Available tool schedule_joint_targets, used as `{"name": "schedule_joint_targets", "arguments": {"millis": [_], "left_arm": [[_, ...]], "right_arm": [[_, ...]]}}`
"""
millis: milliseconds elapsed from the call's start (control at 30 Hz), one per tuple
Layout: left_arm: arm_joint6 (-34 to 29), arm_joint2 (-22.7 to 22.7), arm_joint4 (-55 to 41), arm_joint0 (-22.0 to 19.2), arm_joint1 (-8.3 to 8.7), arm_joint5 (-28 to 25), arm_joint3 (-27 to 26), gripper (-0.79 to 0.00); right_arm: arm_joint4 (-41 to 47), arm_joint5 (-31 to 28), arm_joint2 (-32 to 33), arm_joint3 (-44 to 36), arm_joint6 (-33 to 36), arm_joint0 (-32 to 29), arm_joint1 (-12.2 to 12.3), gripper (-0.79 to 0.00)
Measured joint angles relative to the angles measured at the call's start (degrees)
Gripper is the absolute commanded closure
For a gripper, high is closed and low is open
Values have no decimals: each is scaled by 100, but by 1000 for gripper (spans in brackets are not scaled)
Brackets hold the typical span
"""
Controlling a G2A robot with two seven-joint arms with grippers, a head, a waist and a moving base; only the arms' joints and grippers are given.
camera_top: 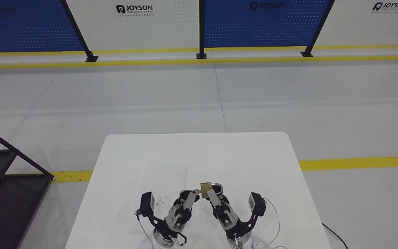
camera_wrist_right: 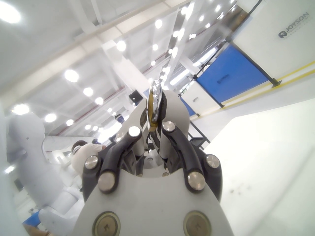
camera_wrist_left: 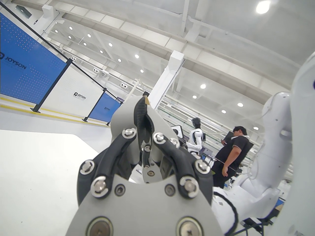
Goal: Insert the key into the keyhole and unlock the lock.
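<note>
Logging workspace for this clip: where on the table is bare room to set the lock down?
The far half of the table, beyond the lock, is bare, as are both side strips. The front edge is crowded, where the left tool with the key meets the right tool holding the lock.

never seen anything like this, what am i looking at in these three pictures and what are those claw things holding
This is a robot with two arms, working at a white table. The top view comes from a camera above its arms, looking down. The other two pictures come from a camera on each wrist, looking along that arm's claw. The claws are called grippers. The left gripper is shut, probably on the key. The right gripper is shut on a brass lock. Seen from above, the two grippers meet at the lock over the near part of the table. Whether the key is in the keyhole cannot be told.
</note>
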Motion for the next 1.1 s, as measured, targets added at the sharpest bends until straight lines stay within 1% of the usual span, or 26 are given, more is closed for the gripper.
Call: {"name": "schedule_joint_targets", "arguments": {"millis": [200,500,733,933,1100], "left_arm": [[377,-44,649,-60,33,379,10,0],[1334,73,1996,-244,119,1336,213,0],[2214,128,2994,-494,200,2247,616,0],[2582,170,3382,-665,225,2949,864,0],[2749,212,3560,-766,240,3384,986,0]], "right_arm": [[59,21,36,-34,145,-22,7,0],[110,-6,159,-152,330,-133,43,0],[158,13,243,-230,482,-211,69,0],[192,84,271,-281,653,-248,83,0],[157,196,265,-309,849,-256,92,0]]}}
